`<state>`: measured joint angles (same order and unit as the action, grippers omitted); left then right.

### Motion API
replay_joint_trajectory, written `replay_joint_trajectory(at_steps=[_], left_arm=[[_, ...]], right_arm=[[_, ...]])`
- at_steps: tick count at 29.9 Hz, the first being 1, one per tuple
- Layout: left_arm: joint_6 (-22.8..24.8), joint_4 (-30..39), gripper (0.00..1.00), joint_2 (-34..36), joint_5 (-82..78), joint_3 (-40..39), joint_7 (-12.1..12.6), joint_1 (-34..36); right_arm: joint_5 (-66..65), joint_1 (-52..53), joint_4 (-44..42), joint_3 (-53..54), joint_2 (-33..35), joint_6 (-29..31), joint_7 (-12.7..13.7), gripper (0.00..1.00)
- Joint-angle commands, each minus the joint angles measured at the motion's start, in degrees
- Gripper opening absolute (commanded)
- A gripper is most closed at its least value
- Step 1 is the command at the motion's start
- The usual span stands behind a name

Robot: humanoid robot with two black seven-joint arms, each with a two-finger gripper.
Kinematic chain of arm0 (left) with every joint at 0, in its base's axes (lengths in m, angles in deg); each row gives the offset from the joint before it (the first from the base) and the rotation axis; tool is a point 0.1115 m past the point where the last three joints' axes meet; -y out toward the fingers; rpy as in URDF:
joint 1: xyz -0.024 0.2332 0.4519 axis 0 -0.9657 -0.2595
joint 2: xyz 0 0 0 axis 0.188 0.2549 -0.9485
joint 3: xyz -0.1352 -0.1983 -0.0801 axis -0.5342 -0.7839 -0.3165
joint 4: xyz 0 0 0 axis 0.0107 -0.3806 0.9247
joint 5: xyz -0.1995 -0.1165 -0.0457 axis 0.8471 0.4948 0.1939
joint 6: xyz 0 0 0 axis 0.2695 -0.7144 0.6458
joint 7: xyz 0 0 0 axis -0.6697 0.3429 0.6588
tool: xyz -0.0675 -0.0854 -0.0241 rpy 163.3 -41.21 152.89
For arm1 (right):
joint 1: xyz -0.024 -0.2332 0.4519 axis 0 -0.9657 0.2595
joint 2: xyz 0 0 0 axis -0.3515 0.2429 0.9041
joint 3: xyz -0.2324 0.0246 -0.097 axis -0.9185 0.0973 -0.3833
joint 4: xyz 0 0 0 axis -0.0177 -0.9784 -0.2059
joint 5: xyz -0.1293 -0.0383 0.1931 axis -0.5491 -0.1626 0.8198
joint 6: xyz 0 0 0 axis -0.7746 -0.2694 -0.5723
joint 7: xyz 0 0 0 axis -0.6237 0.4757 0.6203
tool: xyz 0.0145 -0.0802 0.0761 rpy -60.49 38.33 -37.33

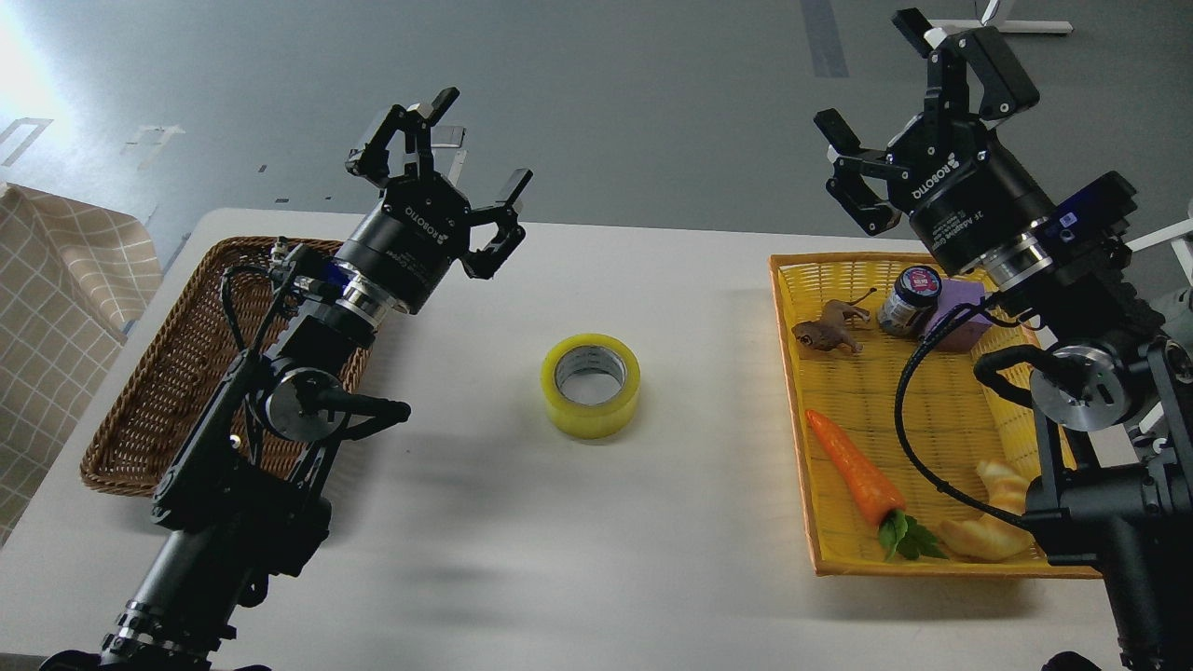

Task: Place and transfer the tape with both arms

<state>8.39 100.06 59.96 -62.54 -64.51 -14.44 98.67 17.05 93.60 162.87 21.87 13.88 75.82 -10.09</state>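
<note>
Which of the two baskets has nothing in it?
The brown wicker basket on the left; the yellow basket holds a carrot and other items.

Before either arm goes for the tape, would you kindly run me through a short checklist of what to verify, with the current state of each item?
1. Tape within view and unobstructed, lying flat on the table with its core facing up: ok.
2. Left gripper jaws open and empty: ok.
3. Right gripper jaws open and empty: ok.
4. Space around the tape free of other things: ok; the carrot and the rest sit inside the yellow basket.
5. Brown basket has room for the tape: ok, though the left arm hides part of it.
6. Both grippers raised clear of the tape: ok.
</note>
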Motion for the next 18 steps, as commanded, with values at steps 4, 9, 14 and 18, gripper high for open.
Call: replay_joint_trajectory(at_steps=[4,9,14,18], left_arm=[[0.12,0.00,0.98,0.34,0.44,0.04,0.09,-0.60],[-0.32,0.09,0.98,0.34,0.26,0.21,0.00,-0.61],[-0.67,0.09,0.98,0.34,0.26,0.30,-0.09,-0.43],[-0.67,0.09,0.98,0.34,0.17,0.21,-0.17,-0.25]], right_arm=[[-0.07,0.61,0.41,-0.08,-0.01,-0.09,0.13,1.00],[-0.15,0.70,0.23,-0.17,-0.01,-0.17,0.22,1.00],[-0.24,0.43,0.32,-0.17,-0.01,-0.44,0.22,1.00],[-0.33,0.43,0.23,-0.26,-0.01,-0.44,0.22,1.00]])
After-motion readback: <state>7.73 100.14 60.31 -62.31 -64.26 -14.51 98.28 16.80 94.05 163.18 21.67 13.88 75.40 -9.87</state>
